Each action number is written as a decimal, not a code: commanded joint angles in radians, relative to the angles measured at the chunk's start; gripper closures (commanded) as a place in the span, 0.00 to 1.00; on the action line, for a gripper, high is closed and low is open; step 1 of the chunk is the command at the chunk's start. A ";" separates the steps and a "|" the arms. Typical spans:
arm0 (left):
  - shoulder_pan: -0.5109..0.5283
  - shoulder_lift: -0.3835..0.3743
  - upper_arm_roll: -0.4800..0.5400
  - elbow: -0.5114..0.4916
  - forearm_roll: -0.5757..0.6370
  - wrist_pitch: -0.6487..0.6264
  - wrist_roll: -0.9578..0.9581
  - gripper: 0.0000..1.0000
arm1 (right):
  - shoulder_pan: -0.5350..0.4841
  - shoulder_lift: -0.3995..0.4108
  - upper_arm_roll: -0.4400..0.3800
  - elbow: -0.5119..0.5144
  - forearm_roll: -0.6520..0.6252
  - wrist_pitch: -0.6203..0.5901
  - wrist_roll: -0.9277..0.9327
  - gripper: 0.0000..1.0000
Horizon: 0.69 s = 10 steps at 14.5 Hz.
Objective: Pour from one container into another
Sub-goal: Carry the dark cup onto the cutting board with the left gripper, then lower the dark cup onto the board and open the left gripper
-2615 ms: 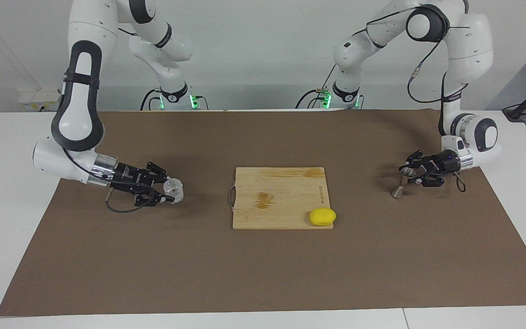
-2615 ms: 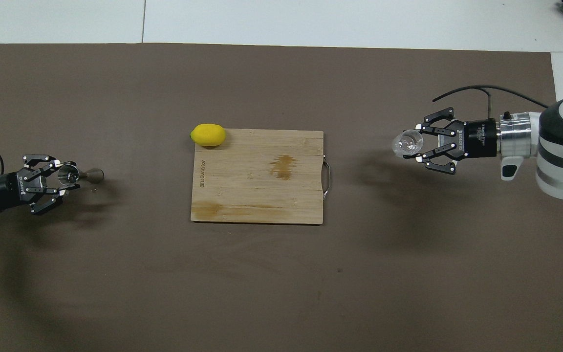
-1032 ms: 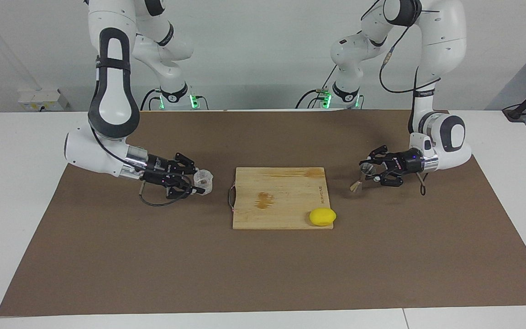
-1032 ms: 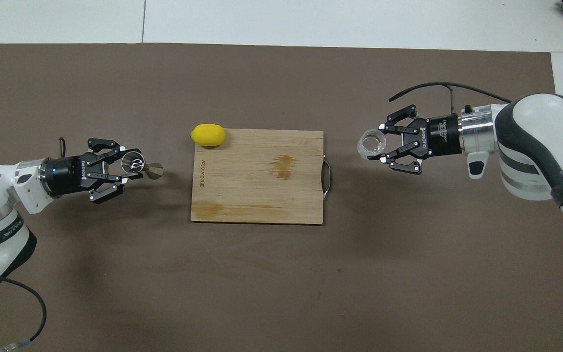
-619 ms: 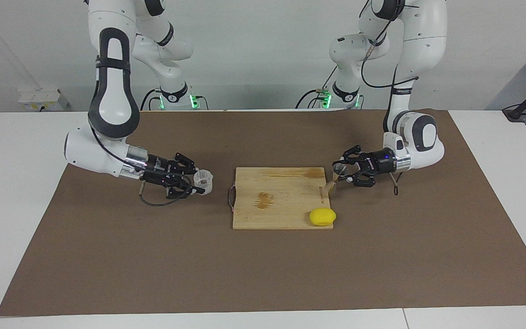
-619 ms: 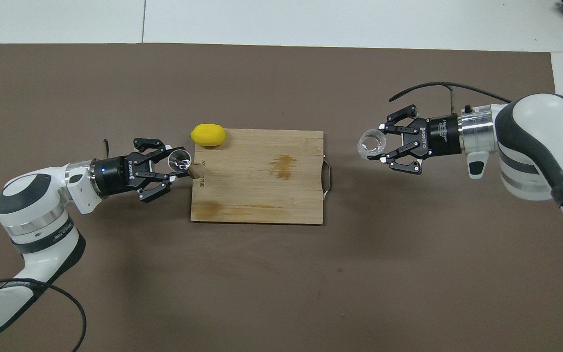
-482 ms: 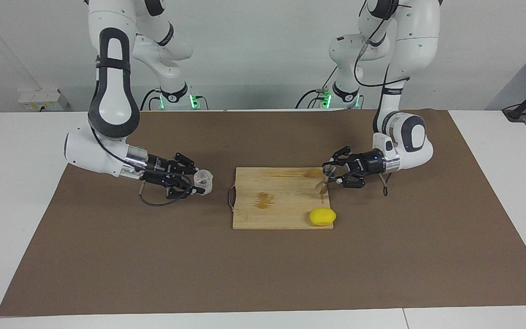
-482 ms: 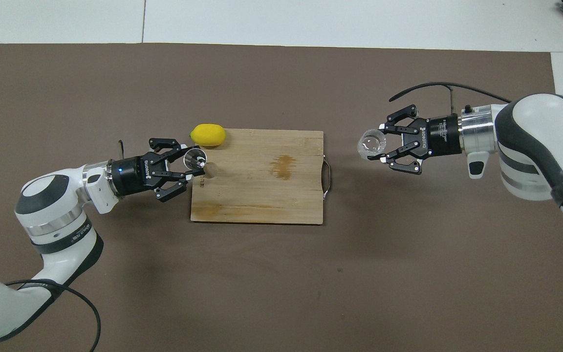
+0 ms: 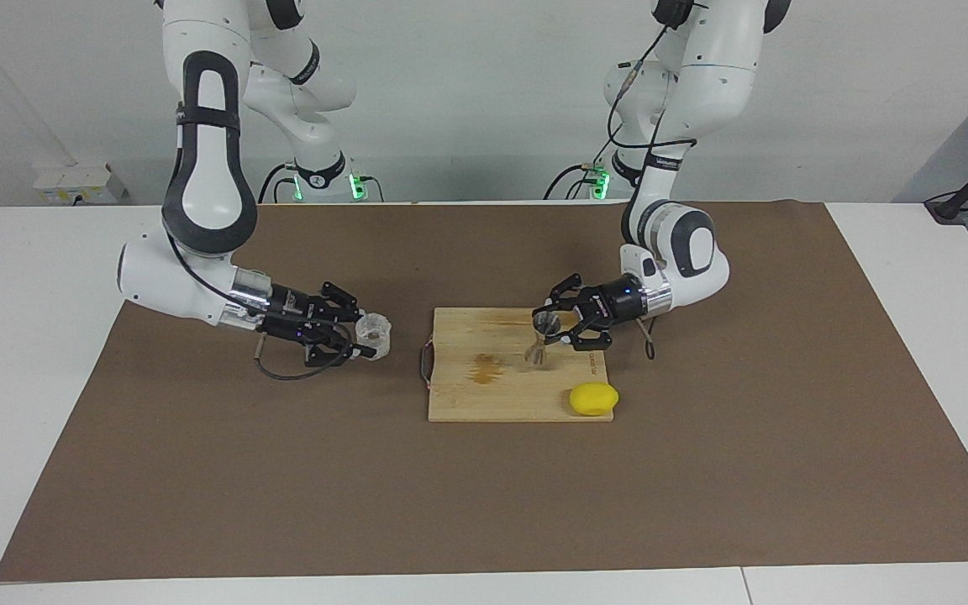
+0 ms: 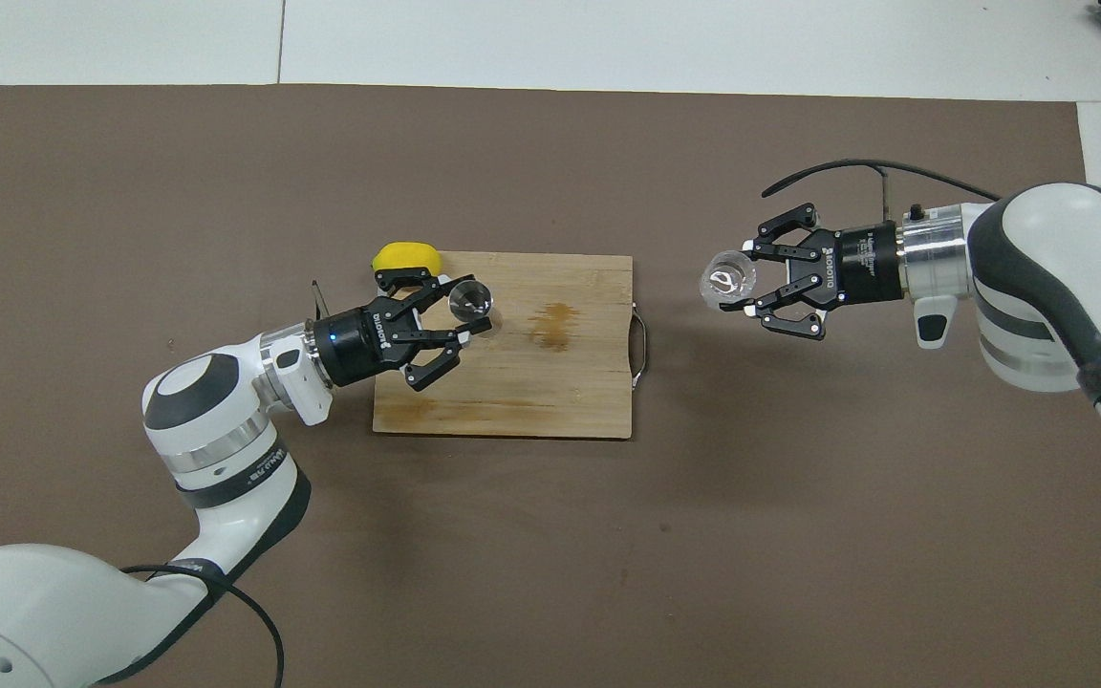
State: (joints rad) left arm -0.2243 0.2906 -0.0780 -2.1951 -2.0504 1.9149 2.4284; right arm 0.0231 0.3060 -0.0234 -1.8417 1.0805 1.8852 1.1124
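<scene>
Left gripper (image 9: 553, 326) fingers pinching jigger (image 9: 540, 338) over cutting board (image 9: 484, 395), clear of lemon (image 9: 592, 398) at board's corner. Right gripper (image 9: 360, 335) fingers clamp glass cup (image 9: 373, 334) over bare mat (image 9: 484, 496) beside board's handle. Board lettering unreadable.

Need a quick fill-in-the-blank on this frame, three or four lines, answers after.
1. The left tool holds the metal ____ over the cutting board.
2. The right tool grips the clear glass ____ over the brown mat.
3. The yellow ____ sits on a corner of the cutting board.

Answers: jigger; cup; lemon
</scene>
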 commanded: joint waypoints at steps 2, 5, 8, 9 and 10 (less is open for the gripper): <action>-0.122 -0.028 0.015 -0.026 -0.114 0.079 0.076 0.98 | 0.001 -0.025 0.003 -0.027 0.021 0.022 0.012 1.00; -0.184 -0.022 0.015 -0.022 -0.188 0.151 0.122 1.00 | 0.001 -0.025 0.003 -0.027 0.021 0.022 0.015 1.00; -0.214 -0.019 0.014 -0.014 -0.217 0.188 0.129 1.00 | 0.000 -0.025 0.003 -0.027 0.021 0.029 0.018 1.00; -0.227 -0.016 0.014 -0.011 -0.227 0.205 0.145 1.00 | 0.000 -0.025 0.003 -0.027 0.021 0.029 0.018 1.00; -0.228 -0.007 0.014 -0.003 -0.244 0.220 0.173 0.99 | 0.000 -0.025 0.003 -0.028 0.021 0.029 0.018 1.00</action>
State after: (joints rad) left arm -0.4251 0.2909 -0.0775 -2.1957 -2.2480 2.0949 2.5456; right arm 0.0230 0.3060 -0.0235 -1.8427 1.0805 1.8917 1.1125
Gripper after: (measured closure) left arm 0.498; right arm 0.493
